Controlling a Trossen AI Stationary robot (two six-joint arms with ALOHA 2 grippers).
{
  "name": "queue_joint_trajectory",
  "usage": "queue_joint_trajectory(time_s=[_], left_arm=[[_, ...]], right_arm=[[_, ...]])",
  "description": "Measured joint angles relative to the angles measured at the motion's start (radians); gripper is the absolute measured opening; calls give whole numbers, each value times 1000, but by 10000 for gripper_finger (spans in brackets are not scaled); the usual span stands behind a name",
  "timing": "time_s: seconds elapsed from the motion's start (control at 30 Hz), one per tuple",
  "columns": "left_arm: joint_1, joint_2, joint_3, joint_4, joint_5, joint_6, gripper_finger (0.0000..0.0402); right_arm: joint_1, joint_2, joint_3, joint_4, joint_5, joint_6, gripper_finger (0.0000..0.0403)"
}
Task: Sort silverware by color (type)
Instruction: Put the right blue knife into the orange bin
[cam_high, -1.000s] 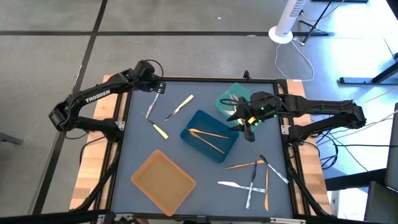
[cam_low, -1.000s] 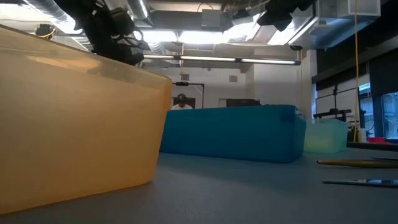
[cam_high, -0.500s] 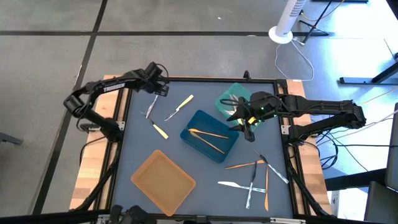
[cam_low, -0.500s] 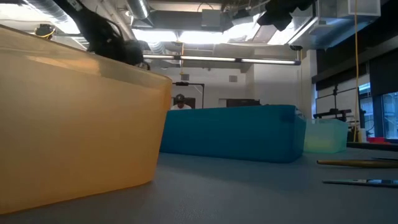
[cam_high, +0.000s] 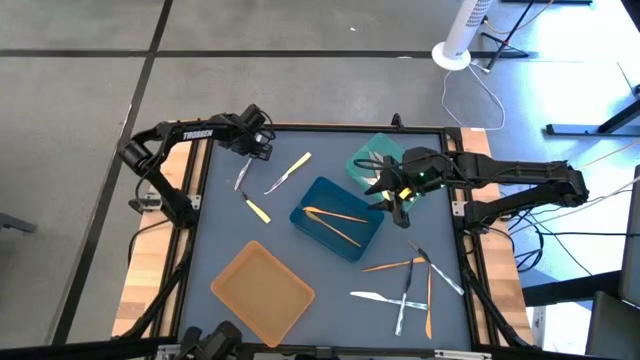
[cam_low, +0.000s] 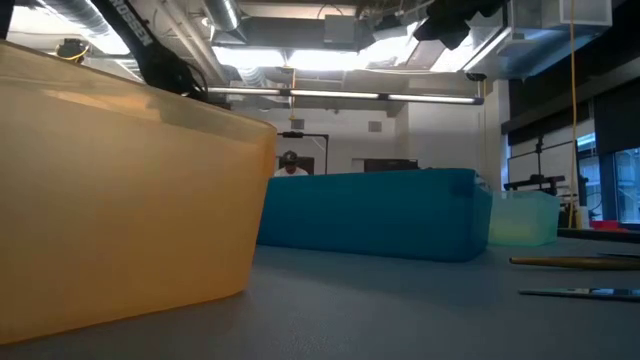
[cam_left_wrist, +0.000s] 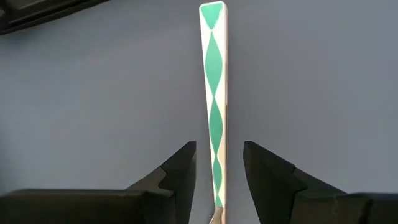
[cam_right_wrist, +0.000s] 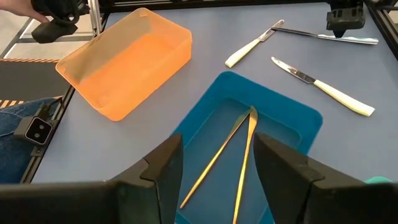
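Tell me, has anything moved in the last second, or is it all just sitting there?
Only the left arm moved: its elbow swung toward the table's far edge while the left gripper came down toward the table. It now hangs over a silvery utensil, fingers open either side of it, not yet gripping. The right gripper stayed by the blue tray, and all the cutlery lies where it was.

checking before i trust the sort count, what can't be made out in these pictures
- Blue tray: in the low view its wall hides what lies inside.
- Orange tray: fills the low view's left, hiding the table behind it.
- Teal tray: in the high view the right claw and arm cover part of it, so its contents are unclear.
- Silvery piece: cut off at the left wrist view's bottom between the left claw's open fingers; fork, knife or spoon unclear.
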Motion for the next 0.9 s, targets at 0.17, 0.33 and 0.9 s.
queue_joint_trajectory(time_s=[0.17, 0.33, 0.9], left_arm=[[0, 1, 0, 2, 0, 20, 127], [0, 1, 0, 2, 0, 32, 127], [-1, 65, 1, 12, 0, 55, 127]], right_arm=[[0, 0, 0, 0, 0, 0, 184], [0, 0, 0, 0, 0, 0, 184], [0, 0, 0, 0, 0, 0, 184]])
